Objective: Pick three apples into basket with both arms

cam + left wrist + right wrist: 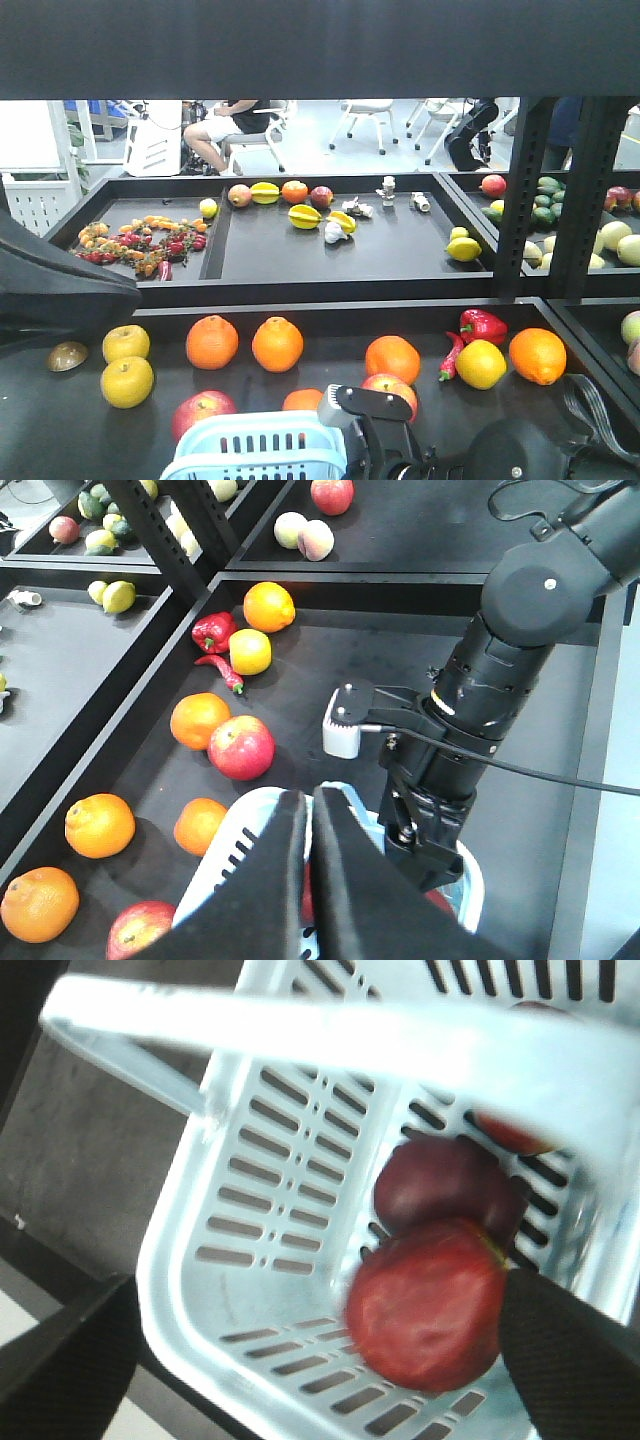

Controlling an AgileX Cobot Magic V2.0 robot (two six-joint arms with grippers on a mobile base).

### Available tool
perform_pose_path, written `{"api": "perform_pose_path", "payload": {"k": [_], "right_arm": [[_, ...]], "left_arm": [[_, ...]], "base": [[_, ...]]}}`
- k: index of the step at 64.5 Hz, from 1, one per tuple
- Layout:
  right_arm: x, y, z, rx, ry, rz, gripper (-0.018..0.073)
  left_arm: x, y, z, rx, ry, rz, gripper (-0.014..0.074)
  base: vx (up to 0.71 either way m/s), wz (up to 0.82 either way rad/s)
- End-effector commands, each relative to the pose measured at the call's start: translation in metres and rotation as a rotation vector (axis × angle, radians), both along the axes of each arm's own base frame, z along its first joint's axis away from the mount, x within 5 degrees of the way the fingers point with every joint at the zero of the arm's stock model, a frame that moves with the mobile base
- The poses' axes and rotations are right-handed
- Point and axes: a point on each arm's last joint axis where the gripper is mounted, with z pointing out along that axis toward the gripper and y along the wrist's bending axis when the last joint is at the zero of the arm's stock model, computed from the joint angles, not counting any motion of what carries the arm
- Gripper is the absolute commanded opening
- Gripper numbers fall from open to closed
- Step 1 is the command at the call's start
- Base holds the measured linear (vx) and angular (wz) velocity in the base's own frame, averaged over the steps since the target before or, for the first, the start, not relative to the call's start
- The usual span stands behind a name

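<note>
Left pincer, front view: not visible; only a black part of the left arm (55, 295) shows at the left edge.
Right pincer, front view: hidden; the right arm (375, 430) reaches down at bottom centre, just right of the basket (255, 448).
Basket, front view: bottom centre, open side up, cut off by the frame edge.
Apples, front view: one red apple (203, 412) lies just left of the basket; another (392, 385) lies behind the right arm. Oranges (277, 343) lie in a row above them.
Left pincer, left wrist view: left gripper (310, 835) at bottom centre, fingers (275, 880) drawn together with only a thin slit between, nothing seen in it; it hangs over the basket rim (235, 835).
Right pincer, left wrist view: right arm comes from the upper right and points straight down into the basket; its jaws are hidden by the body.
Apples, left wrist view: one apple (241, 747) above the basket, touching an orange (198, 720); one (140, 927) at lower left.
Right pincer, right wrist view: right gripper (310, 1295), fingers at the two lower corners, wide apart; the right finger (570, 1360) touches the near apple (425, 1305), the other is well clear.
Basket, right wrist view: long axis runs from lower left to upper right; the handle (330, 1035) crosses the top, blurred.
Apples in basket: near apple at lower right, blurred; a darker apple (440, 1185) touches it above; a third red patch (510, 1132) lies beneath the handle.
</note>
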Motion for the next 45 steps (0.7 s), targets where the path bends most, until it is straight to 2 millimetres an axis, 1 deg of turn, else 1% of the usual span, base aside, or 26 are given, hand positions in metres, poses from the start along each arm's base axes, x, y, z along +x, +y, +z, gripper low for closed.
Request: {"api": "perform_pose_path", "payload": {"k": [1, 9, 15, 20, 23, 24, 29, 32, 35, 39, 45], "right_arm": [[0.003, 0.000, 0.020, 0.051, -0.068, -0.028, 0.0719], [-0.001, 0.000, 0.024, 0.057, -0.053, -0.004, 0.0674], [-0.009, -0.003, 0.037, 0.079, -0.062, 0.019, 0.0581], [-0.018, -0.007, 0.052, 0.097, -0.075, 0.051, 0.0469], [-0.026, -0.011, 0.062, 0.107, -0.094, 0.073, 0.0382], [-0.028, -0.012, 0.065, 0.103, -0.098, 0.086, 0.0341], [-0.041, -0.020, 0.080, 0.094, -0.140, 0.135, 0.0197], [-0.048, -0.026, 0.089, 0.070, -0.181, 0.160, 0.0081], [-0.054, -0.034, 0.097, 0.045, -0.220, 0.164, -0.0013], [-0.057, -0.046, 0.106, 0.025, -0.247, 0.122, -0.0013], [-0.051, -0.079, 0.115, -0.045, -0.270, -0.027, -0.0007]], "left_arm": [[-0.005, 0.000, 0.015, -0.078, -0.057, 0.006, -0.0008], [-0.005, 0.000, 0.015, -0.078, -0.057, 0.006, -0.0008], [-0.005, 0.000, 0.015, -0.078, -0.057, 0.006, -0.0008], [-0.005, 0.000, 0.015, -0.078, -0.057, 0.006, -0.0008], [-0.005, 0.000, 0.015, -0.078, -0.057, 0.006, -0.0008], [-0.005, 0.000, 0.015, -0.078, -0.057, 0.006, -0.0008], [-0.005, 0.000, 0.015, -0.078, -0.057, 0.006, -0.0008], [-0.005, 0.000, 0.015, -0.078, -0.057, 0.006, -0.0008], [-0.005, 0.000, 0.015, -0.078, -0.057, 0.006, -0.0008], [-0.005, 0.000, 0.015, -0.078, -0.057, 0.006, -0.0007], [-0.005, 0.000, 0.015, -0.078, -0.057, 0.006, -0.0007]], "base": [[0.00, 0.00], [0.00, 0.00], [0.00, 0.00], [0.00, 0.00], [0.00, 0.00], [0.00, 0.00], [0.00, 0.00], [0.00, 0.00], [0.00, 0.00], [0.00, 0.00], [0.00, 0.00]]}}
